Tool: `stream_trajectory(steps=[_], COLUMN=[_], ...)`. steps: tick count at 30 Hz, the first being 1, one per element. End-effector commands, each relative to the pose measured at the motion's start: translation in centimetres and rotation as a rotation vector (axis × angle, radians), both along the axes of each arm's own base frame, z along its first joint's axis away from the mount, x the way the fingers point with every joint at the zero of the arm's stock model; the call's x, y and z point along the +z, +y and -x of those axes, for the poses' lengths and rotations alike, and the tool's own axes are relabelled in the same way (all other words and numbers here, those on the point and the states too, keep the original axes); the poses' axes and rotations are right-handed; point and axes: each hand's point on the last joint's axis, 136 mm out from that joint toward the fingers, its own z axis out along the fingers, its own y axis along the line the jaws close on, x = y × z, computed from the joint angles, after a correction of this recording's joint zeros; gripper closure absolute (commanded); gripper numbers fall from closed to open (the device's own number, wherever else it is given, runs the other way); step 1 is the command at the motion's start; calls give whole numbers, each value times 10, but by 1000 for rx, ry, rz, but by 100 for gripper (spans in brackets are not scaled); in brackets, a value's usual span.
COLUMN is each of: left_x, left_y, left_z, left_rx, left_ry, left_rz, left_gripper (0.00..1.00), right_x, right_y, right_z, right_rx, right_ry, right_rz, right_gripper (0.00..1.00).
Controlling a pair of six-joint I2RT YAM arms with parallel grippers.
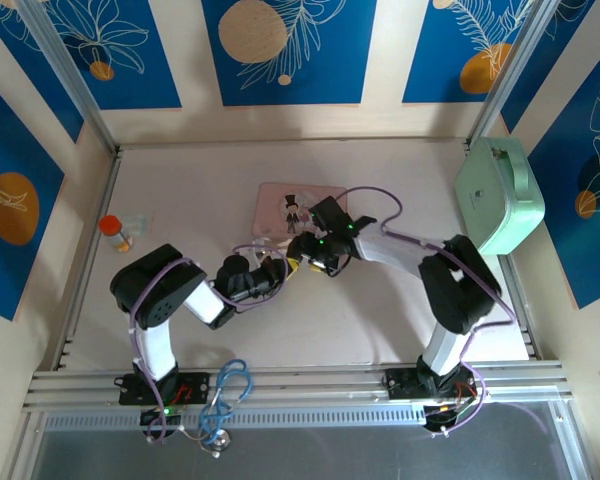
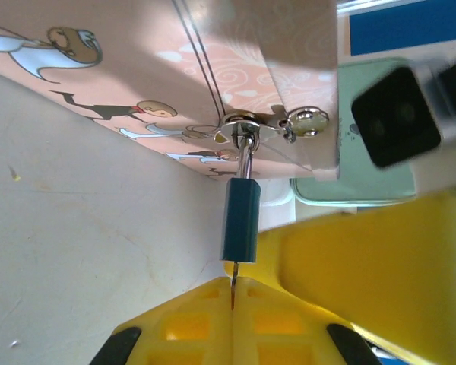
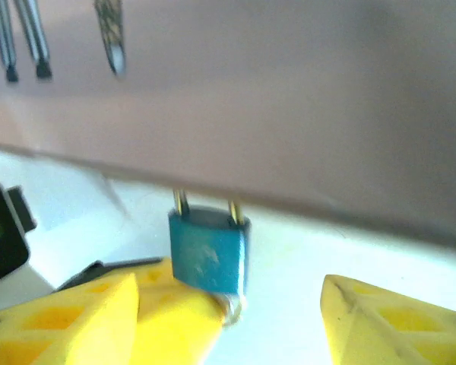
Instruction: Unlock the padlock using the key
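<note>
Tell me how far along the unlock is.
Done: the key is in the padlock, pinched by the shut jaws of the left gripper. In hand: the right gripper sits open around the padlock. Left: turning the key; the shackle is still seated, through the hasp on the pink tin.

A pale, matte counter lies under soft, even light. Behind and to both sides of it rise cream walls set with blue panels bearing white leaf outlines and orange discs. Aluminium posts stand at its far corners, and ribbed aluminium rails run along its near edge.
</note>
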Motion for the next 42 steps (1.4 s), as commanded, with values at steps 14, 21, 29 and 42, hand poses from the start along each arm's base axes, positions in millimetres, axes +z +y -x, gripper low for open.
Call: stream_trajectory(steps=[14,21,29,42], left_x=[21,22,23,21], left_y=[2,1,2,5], left_z=[-20,-22,-21,-22], left_rx=[55,57,58,67], left_ry=[-38,-37,-41,-36], left_rz=[98,102,102,97], left_gripper=[100,100,100,100], right_x=[3,-12,-25,-40], right_y=[11,2,4,3], right_z=[-17,-23,-22,-18], right_rx=[-93,-145,-152,-156], right_ry=[-199,-169,-126,-70], right_rz=[-358,-329,-307,-269], right_gripper=[45,50,58,74])
